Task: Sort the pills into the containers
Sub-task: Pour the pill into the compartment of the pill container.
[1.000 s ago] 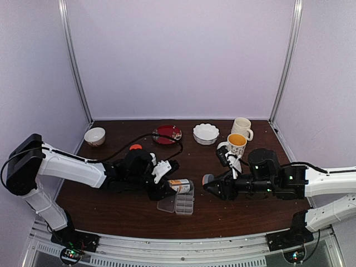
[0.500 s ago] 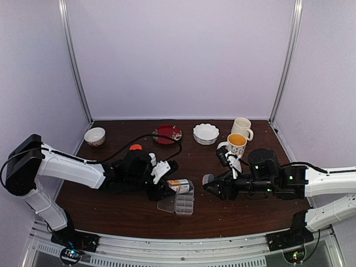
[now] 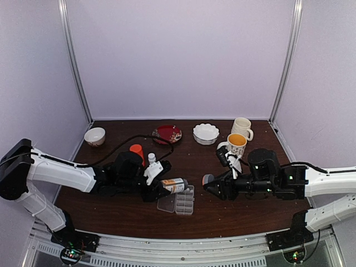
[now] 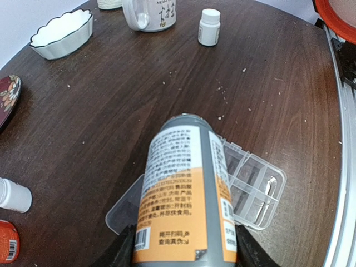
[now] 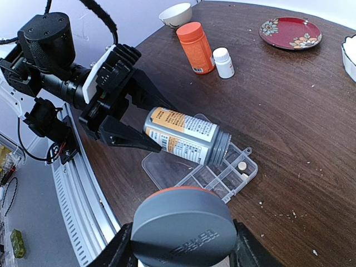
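My left gripper (image 3: pixel 159 186) is shut on a grey bottle (image 3: pixel 176 184) with an orange and white label. It holds the bottle nearly level, open mouth over the clear pill box (image 3: pixel 184 204). In the left wrist view the bottle (image 4: pixel 186 194) fills the middle, the pill box (image 4: pixel 255 188) lies under it to the right, and my left gripper (image 4: pixel 183 253) grips its base. In the right wrist view the bottle (image 5: pixel 183 135) lies over the pill box (image 5: pixel 218 179), whose lid is open flat. Two pills (image 5: pixel 242 166) lie in an end cell. My right gripper (image 5: pixel 183 245) is shut on the bottle's grey cap (image 5: pixel 183 231), apart from the box.
An orange bottle (image 3: pixel 137 151) and a small white bottle (image 3: pixel 151 158) stand behind my left arm. Another white bottle (image 4: pixel 209 26) stands near the mugs (image 3: pixel 236 143). A red plate (image 3: pixel 167 133), a scalloped white bowl (image 3: pixel 206 133) and a small bowl (image 3: pixel 94 136) sit at the back.
My left arm has drawn back a little to the left with the bottle, uncovering the orange and white bottles behind it. The right arm has not moved.
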`<state>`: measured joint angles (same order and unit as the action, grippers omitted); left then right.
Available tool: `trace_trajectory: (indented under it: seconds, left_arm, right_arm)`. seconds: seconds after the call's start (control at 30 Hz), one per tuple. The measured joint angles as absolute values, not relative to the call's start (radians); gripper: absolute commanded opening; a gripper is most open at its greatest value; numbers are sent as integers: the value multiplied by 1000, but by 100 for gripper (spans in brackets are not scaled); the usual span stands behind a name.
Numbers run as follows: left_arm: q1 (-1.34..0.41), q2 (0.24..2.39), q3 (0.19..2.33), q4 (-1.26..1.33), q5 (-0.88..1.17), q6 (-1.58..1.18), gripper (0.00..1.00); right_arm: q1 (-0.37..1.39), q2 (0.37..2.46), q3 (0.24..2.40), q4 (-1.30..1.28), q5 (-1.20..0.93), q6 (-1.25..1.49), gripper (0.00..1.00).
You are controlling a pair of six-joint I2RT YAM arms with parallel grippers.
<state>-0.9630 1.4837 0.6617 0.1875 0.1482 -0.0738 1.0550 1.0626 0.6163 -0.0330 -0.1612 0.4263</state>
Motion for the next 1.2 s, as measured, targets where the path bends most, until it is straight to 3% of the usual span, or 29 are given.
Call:
trace_trajectory:
  seconds: [1.2]
  left_arm:
    - [-939,1501,694,105,143,-83,0]
  right_arm:
    - [1055,1063,616,-33,-176,431,0]
